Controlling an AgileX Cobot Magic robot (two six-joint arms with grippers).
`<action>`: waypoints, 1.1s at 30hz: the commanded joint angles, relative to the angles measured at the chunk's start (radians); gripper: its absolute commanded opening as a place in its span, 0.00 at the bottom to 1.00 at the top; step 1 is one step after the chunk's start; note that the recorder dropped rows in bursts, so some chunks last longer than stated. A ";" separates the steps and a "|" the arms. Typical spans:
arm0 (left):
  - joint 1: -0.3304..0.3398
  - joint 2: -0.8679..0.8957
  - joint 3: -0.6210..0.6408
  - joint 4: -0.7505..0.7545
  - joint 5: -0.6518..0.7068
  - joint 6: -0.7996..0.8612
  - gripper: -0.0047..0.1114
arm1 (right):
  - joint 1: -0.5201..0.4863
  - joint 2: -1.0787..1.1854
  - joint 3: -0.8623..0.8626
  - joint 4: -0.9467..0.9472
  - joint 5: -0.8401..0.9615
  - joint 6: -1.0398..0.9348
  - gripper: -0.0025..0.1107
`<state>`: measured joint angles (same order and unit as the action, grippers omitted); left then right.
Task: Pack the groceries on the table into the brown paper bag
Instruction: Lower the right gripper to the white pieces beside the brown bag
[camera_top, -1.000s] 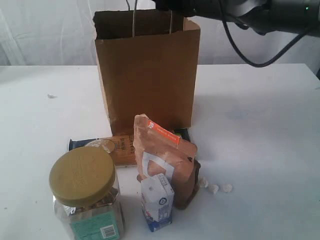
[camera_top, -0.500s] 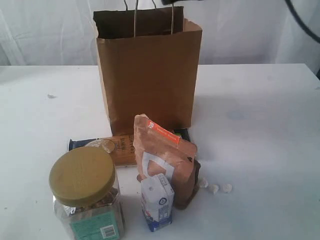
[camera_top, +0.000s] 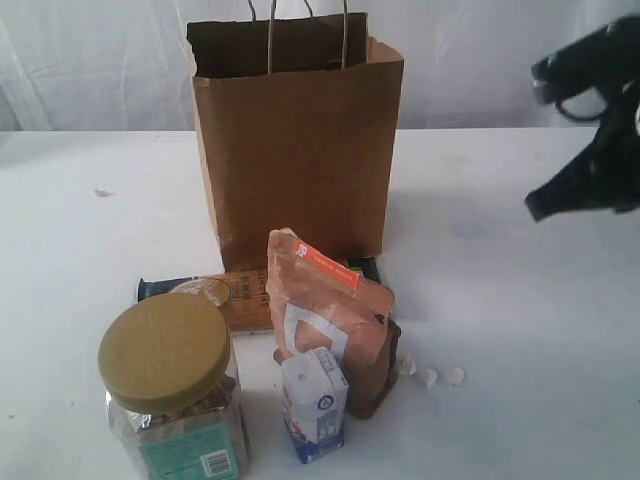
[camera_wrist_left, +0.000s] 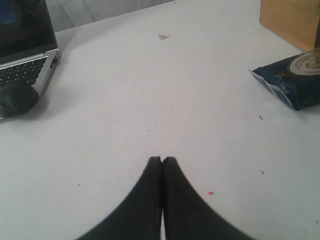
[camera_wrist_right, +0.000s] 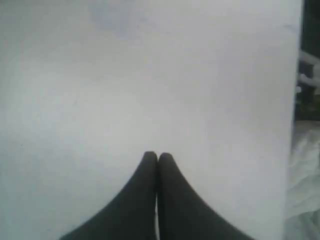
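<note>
The brown paper bag stood upright at the back of the desk, mouth open. It was matte kraft w/ creased sides and two thin twisted handles above the rim.

All the visible groceries sat in front of the bag, none inside as far as the pics showed:
- spaghetti packet: flat, glossy, dark blue end, lying crosswise just in front of the bag's base.
- pouch: soft crumpled brown paper w/ an orange label, upright in front of the bag, resting over part of the packet and hiding its middle.
- carton: small, boxy, white and blue, touching or just in front of the pouch, farther from the bag.
- jar: clear ribbed plastic w/ a broad round olive-yellow lid, farthest from the bag on its left-front side, beside the carton.

A few white lumps lay by the pouch's right side. A small crumb sat well left of the bag.

The right arm hung black well to the right of the bag, above bare desk. The right fingers were clenched tip to tip, gripping nothing (smooth white surface under them). The left fingers were likewise pressed together and empty, over speckled white desk w/ a pink speck near them. The packet's blue end and a bag corner showed beyond. A silver laptop and a dark rounded mouse sat at the desk edge, well apart from the bag.
</note>
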<state>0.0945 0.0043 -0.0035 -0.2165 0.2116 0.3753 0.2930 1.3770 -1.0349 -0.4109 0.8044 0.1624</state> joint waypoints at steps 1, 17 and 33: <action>0.002 -0.004 0.003 -0.003 -0.002 -0.001 0.04 | -0.006 0.029 0.196 0.148 -0.158 0.026 0.02; 0.002 -0.004 0.003 -0.003 -0.002 -0.001 0.04 | 0.084 0.003 0.298 0.696 -0.291 -0.528 0.11; 0.002 -0.004 0.003 -0.003 -0.002 -0.001 0.04 | 0.084 0.262 0.298 0.706 -0.397 -0.510 0.33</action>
<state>0.0945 0.0043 -0.0035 -0.2165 0.2116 0.3768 0.3732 1.6089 -0.7435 0.2866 0.4287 -0.3510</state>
